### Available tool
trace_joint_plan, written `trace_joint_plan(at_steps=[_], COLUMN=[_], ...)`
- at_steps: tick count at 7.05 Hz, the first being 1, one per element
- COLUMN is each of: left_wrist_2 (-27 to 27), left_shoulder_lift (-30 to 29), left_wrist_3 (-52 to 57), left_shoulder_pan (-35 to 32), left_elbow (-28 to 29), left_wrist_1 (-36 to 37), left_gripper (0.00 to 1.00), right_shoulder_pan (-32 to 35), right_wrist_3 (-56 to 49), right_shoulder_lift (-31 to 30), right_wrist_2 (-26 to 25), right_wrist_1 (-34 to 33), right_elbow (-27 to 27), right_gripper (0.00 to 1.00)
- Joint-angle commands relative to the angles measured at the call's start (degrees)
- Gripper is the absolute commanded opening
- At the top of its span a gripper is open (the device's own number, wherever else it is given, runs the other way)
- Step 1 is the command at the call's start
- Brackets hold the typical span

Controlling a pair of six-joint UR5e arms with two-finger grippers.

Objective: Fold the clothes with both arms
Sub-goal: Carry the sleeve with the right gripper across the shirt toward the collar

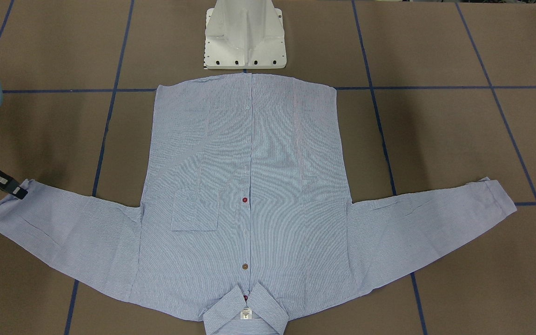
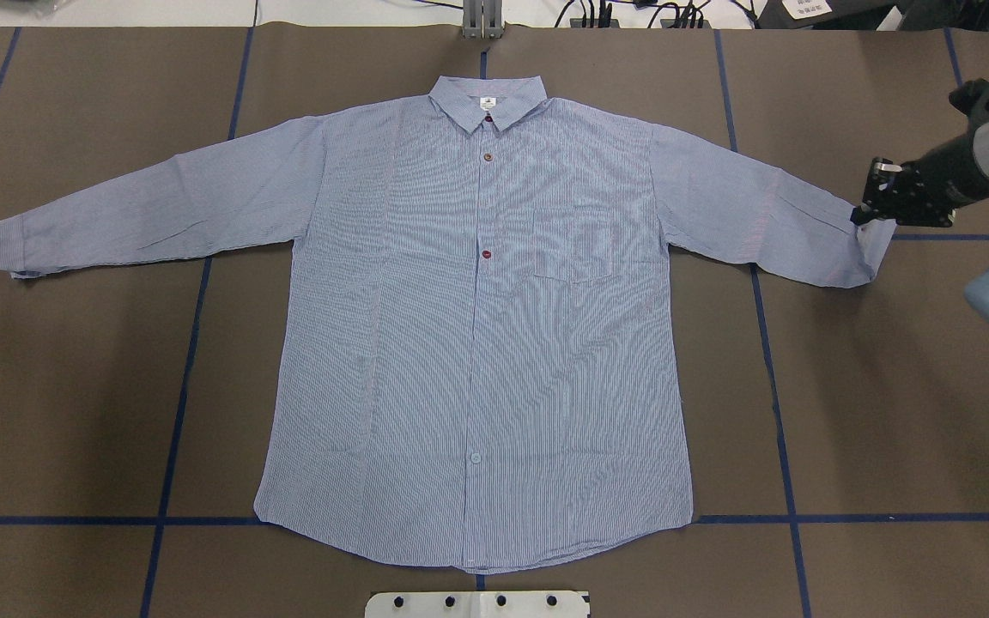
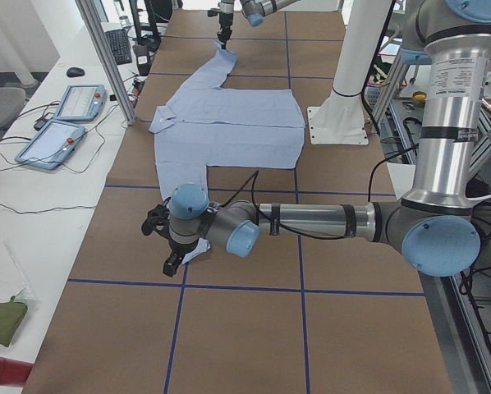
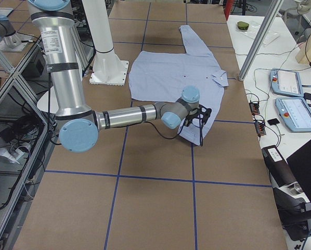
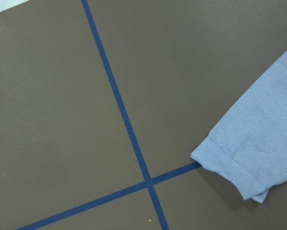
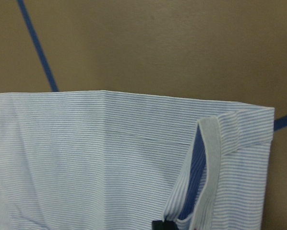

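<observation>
The light blue striped shirt lies flat and buttoned on the brown table, collar at the far edge and both sleeves spread out. My right gripper is shut on the right sleeve's cuff, and the cuff's end hangs a little off the table from it. A black fingertip shows at the cuff's edge. My left gripper hovers by the other cuff, which lies flat. It shows only in the exterior left view, so I cannot tell whether it is open or shut.
The white pedestal base stands just behind the shirt's hem. Blue tape lines cross the brown tabletop. Control tablets and metal frame posts stand along the far side of the table.
</observation>
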Motion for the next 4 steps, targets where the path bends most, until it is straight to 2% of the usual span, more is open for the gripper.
trace_joint_plan(at_steps=[1,2,3,4], left_wrist_2=[0.00,0.00,0.00,0.00], left_shoulder_lift=[0.01,0.01,0.01,0.01], left_wrist_3=[-0.01,-0.10,-0.10,-0.10], left_shoulder_pan=[0.00,0.00,0.00,0.00], left_elbow=[0.11,0.11,0.11,0.11], left_wrist_1=[0.00,0.00,0.00,0.00], left_gripper=[0.99,0.99,0.99,0.99], right_shoulder_pan=[-3.79,-7.38,-12.81,-17.57], right_wrist_3=[3.41,6.99,11.47,18.21], right_shoulder_lift=[11.24,15.20,19.68,26.08], right_wrist_2=[-0.57,-2.93,-8.26,-16.14], right_wrist_1=[-7.19,-7.38,-7.47,-7.04], right_elbow=[-0.63,-1.16,-1.34,-4.39], right_gripper=[0.00,0.00,0.00,0.00])
